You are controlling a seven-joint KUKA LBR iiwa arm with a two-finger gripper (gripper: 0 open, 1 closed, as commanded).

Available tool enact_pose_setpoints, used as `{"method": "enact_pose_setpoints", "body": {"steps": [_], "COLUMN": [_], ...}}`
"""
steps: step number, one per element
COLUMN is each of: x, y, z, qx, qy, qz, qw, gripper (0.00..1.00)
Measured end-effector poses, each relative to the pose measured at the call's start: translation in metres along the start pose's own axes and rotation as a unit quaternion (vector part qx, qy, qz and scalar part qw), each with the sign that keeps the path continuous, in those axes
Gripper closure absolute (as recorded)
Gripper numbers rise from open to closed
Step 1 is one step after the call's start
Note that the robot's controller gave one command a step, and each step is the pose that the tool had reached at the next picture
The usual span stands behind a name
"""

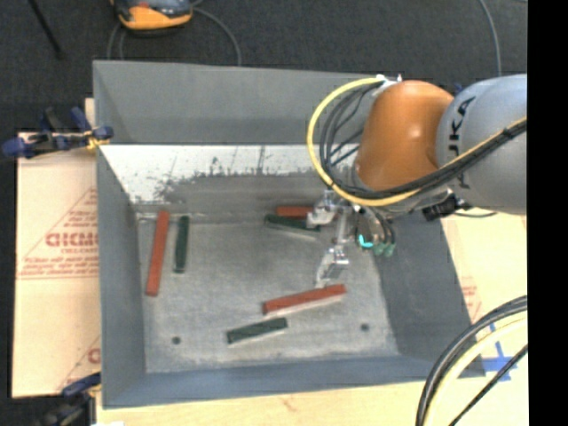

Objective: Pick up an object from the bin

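Now, the red bar (304, 302) is the thing nearest your gripper (333, 272). It lies flat on the floor of the bin (120, 273), right of centre and toward the front, slanted, with its right end just under the gripper's tip. You cannot tell from here whether the gripper is released or clenched, and nothing shows as held.

The bar looks slim, straight and stiff, and likely light, with a smooth face that could slip. It sits low on the floor, so take it across its narrow width. Go nearer the middle than the end, or it may swing or tip as it lifts.

A green bar (256, 330) lies near it toward the front left, not touching, so you should have room to close. Further out, a back red bar (293, 211) and a back green bar (286, 224) lie close together by the rear wall, left of the gripper; you cannot tell if they touch. A left red bar (158, 252) and a left green bar (181, 243) lie side by side at the far left, well apart from the rest
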State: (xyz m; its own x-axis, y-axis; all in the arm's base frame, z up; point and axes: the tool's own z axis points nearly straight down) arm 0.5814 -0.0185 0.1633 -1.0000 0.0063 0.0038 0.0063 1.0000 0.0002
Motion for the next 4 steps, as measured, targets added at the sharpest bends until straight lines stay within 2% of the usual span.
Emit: {"method": "enact_pose_setpoints", "body": {"steps": [1, 2, 3, 4], "x": [-0.002, 0.028, 0.028, 0.005], "y": [0.000, -0.017, -0.017, -0.025], "z": [-0.005, 0.085, 0.085, -0.087], "qx": [0.000, -0.002, -0.002, 0.001], "qy": [-0.0038, -0.0008, -0.0008, -0.0079], "qz": [0.000, 0.022, 0.022, -0.011], "qw": [1.0000, 0.9998, 0.9998, 0.9999], "gripper": [0.00, 1.00, 1.00, 1.00]}}
